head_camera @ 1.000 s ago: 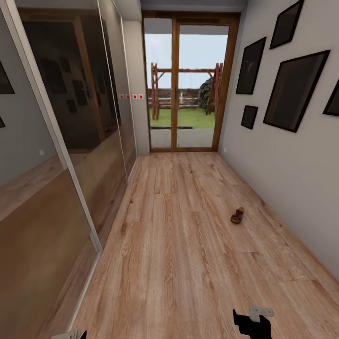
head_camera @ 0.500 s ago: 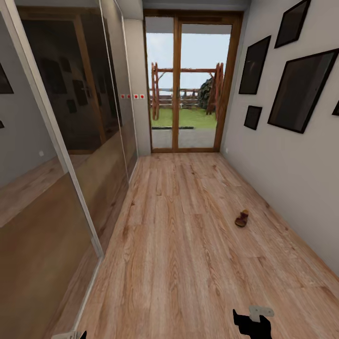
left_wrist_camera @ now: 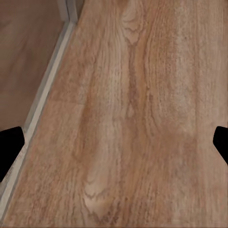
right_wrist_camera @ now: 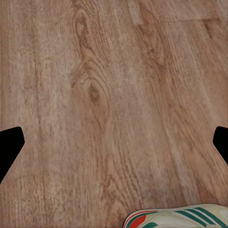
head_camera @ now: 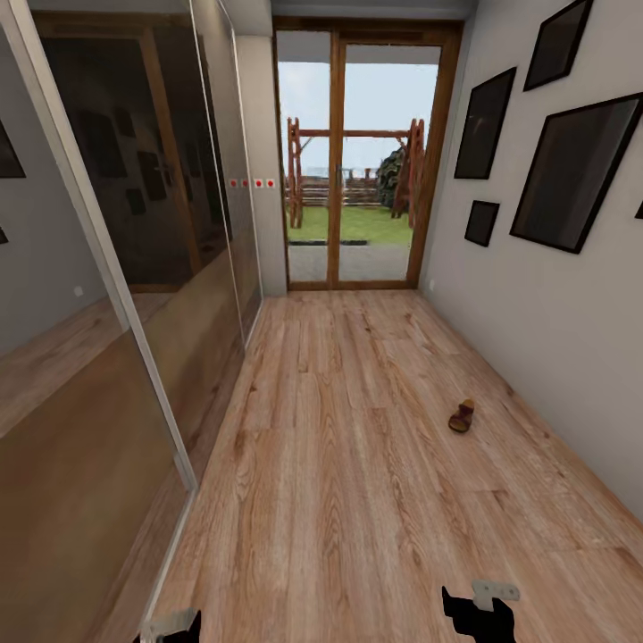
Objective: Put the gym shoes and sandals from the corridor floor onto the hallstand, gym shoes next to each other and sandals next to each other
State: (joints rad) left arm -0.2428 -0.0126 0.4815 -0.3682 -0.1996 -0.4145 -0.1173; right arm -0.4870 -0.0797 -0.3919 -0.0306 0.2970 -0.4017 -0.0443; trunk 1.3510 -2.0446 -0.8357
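1. Head view: robot faced down a corridor toward a wood-framed glass door with a garden behind it.
2. Corridor floor was light wood-grain plank with knots.
3. Mirrored sliding panels ran along the left wall; dark picture frames hung on the right wall.
4. One sandal, dark brown, lay flat on the floor near the right wall, roughly mid-corridor. Long axis ran down the corridor, angled slightly toward the right wall. Too small to tell toe from heel.
5. Gym shoe: a part showed at the edge of the right wrist view, off-white with green stripes and a red-edged sole, on the floor below the right claw. It lay roughly parallel to the line between the claw's fingers; cut off, so toe direction unclear.
6. Right claw: fingertips far apart at the wrist view's two sides, wide, nothing between them, above bare planks.
7. Left claw: also spread wide, holding nothing, over the floor beside the pale bottom rail of the mirrored panels.
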